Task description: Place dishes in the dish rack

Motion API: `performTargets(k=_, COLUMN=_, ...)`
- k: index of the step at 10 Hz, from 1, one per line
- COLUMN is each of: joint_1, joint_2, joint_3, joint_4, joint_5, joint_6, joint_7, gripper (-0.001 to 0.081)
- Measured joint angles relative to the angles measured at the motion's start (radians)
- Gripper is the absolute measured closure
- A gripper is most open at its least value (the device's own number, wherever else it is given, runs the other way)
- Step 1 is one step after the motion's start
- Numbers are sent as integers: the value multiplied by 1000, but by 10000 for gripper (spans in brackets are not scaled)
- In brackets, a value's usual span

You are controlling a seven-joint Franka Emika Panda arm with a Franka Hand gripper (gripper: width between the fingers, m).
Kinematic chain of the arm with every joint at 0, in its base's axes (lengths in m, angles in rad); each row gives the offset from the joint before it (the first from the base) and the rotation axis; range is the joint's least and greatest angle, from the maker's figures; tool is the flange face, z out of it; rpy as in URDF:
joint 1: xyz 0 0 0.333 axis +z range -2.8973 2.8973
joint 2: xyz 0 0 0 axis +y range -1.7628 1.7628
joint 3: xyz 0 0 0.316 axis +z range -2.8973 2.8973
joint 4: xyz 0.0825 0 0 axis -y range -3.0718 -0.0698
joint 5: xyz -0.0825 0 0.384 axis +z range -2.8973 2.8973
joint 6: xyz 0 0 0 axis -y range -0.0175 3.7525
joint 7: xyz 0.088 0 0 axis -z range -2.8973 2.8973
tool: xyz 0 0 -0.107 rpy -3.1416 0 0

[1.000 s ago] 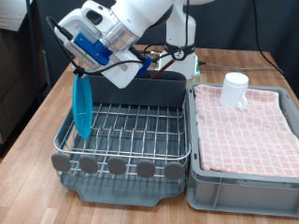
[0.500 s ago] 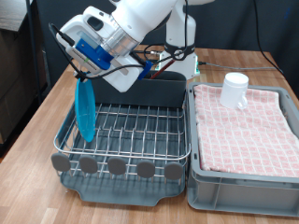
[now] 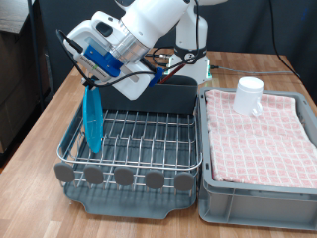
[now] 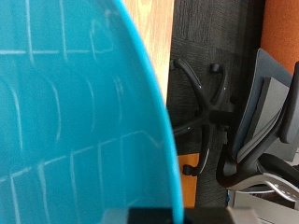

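Note:
My gripper (image 3: 89, 81) is shut on the top edge of the bright-blue plate (image 3: 92, 119). It holds the plate upright and edge-on at the exterior view's left side of the dish rack (image 3: 149, 134), with the plate's lower edge down among the wires. In the wrist view the plate (image 4: 65, 121) fills most of the picture. The small white cup (image 3: 249, 95) stands upside down on the pink checked cloth in the grey crate (image 3: 297, 203). I cannot make out the wooden spoon.
The grey cutlery caddy (image 3: 163, 96) stands at the rack's back, and round grey discs (image 3: 124, 176) line its front edge. The crate sits against the rack on the exterior view's right. An office chair base (image 4: 210, 112) shows beyond the table edge.
The arm has shifted slightly to the exterior view's right and down, and the plate has sunk a little deeper into the rack's left side.

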Motion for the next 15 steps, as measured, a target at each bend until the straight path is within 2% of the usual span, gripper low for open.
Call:
performTargets(k=2, joint_1=0, joint_2=0, joint_3=0, joint_4=0, joint_5=0, joint_6=16, joint_7=-1, gripper=787)
performTargets(k=3, joint_1=0, joint_2=0, joint_3=0, joint_4=2, joint_5=0, joint_6=26, joint_7=-5, gripper=603)
performTargets(k=4, joint_1=0, joint_2=0, joint_3=0, joint_4=4, joint_5=1, joint_6=33, joint_7=-10, gripper=603)
performTargets(k=5, joint_1=0, joint_2=0, joint_3=1, joint_4=5, joint_5=34, joint_6=38, joint_7=-33, gripper=438)
performTargets(k=6, joint_1=0, joint_2=-1, joint_3=2, joint_4=7, joint_5=104, joint_6=47, joint_7=-81, gripper=438)
performTargets(k=8, joint_1=0, joint_2=-10, joint_3=4, joint_4=14, joint_5=249, joint_6=45, joint_7=-192, gripper=126)
performTargets(k=9, joint_1=0, joint_2=-20, joint_3=6, joint_4=16, joint_5=325, joint_6=44, joint_7=-257, gripper=126)
performTargets(k=10, joint_1=0, joint_2=-34, joint_3=8, joint_4=18, joint_5=434, joint_6=43, joint_7=-345, gripper=31)
performTargets(k=12, joint_1=0, joint_2=-72, joint_3=13, joint_4=22, joint_5=619, joint_6=30, joint_7=-532, gripper=11)
performTargets(k=13, joint_1=0, joint_2=-92, joint_3=13, joint_4=23, joint_5=656, joint_6=22, joint_7=-576, gripper=5)
performTargets(k=15, joint_1=2, joint_2=-135, joint_3=21, joint_4=36, joint_5=667, joint_6=-45, joint_7=-594, gripper=3)
